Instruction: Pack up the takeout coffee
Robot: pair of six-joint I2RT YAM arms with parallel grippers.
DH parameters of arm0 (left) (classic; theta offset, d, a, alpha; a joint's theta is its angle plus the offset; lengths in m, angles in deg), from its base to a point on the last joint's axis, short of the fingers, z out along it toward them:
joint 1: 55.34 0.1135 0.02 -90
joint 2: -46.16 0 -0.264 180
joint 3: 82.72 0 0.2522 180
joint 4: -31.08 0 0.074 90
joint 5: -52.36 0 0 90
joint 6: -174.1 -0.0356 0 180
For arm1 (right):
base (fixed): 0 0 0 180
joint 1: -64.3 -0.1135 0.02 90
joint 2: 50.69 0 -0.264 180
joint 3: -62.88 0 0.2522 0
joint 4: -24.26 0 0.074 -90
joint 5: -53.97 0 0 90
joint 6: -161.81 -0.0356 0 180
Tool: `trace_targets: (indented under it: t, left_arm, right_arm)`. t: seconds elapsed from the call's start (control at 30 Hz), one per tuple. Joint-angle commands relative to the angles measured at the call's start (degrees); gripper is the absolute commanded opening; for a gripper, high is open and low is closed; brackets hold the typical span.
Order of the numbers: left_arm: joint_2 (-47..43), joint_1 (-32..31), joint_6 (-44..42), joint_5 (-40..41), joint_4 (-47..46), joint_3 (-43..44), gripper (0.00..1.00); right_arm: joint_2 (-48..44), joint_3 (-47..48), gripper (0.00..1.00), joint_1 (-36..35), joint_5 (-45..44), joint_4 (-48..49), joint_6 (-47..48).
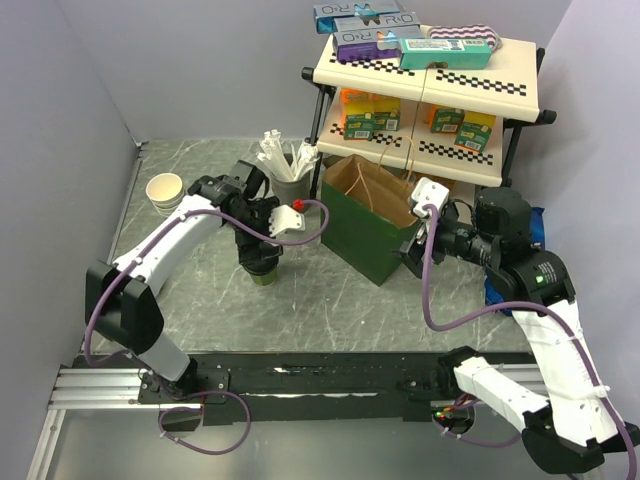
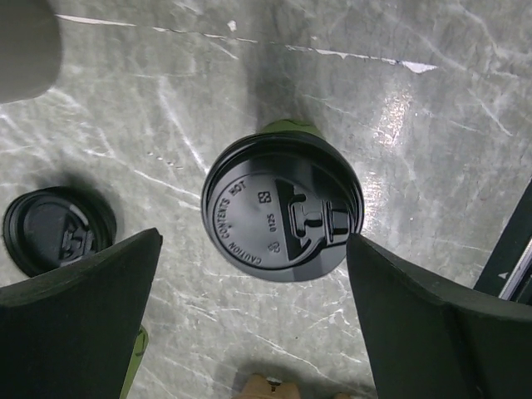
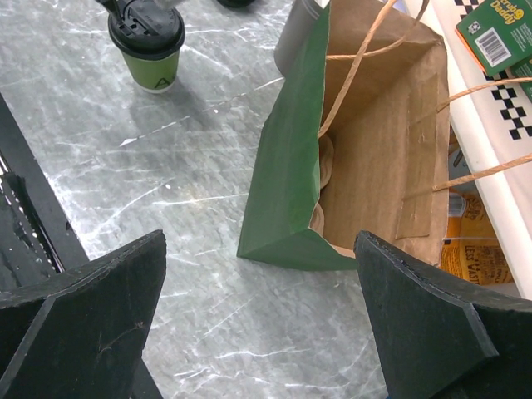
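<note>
The takeout coffee (image 2: 283,208), a dark green cup with a black lid, stands upright on the grey marble table. It also shows in the top view (image 1: 265,276) and the right wrist view (image 3: 148,46). My left gripper (image 2: 253,249) hangs open just above it, one finger on each side of the lid, not touching. In the top view the left gripper (image 1: 258,252) hides most of the cup. The green paper bag (image 1: 365,220) stands open to the right. My right gripper (image 3: 259,241) is open and empty at the bag's near right corner (image 1: 412,250).
A loose black lid (image 2: 58,229) lies behind the cup. A stack of cream-white lidless cups (image 1: 165,190) and a grey cutlery holder (image 1: 290,178) stand behind it. A two-tier shelf (image 1: 430,90) with boxes stands behind the bag. The bag (image 3: 366,150) holds round brown items.
</note>
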Motion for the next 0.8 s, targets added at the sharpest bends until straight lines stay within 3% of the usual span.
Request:
trace_targets:
  t: [0.0, 0.77]
  left_arm:
    - [1.04, 0.07, -2.47, -2.45, -0.42, -0.35, 0.99]
    - [1.65, 0.07, -0.8, -2.01, -1.38, -2.71, 0.99]
  right_arm:
    - [0.39, -0.44, 1.0, 0.39, 0.87, 0.47, 0.75]
    - [1.0, -0.71, 1.0, 0.39, 0.78, 0.73, 1.54]
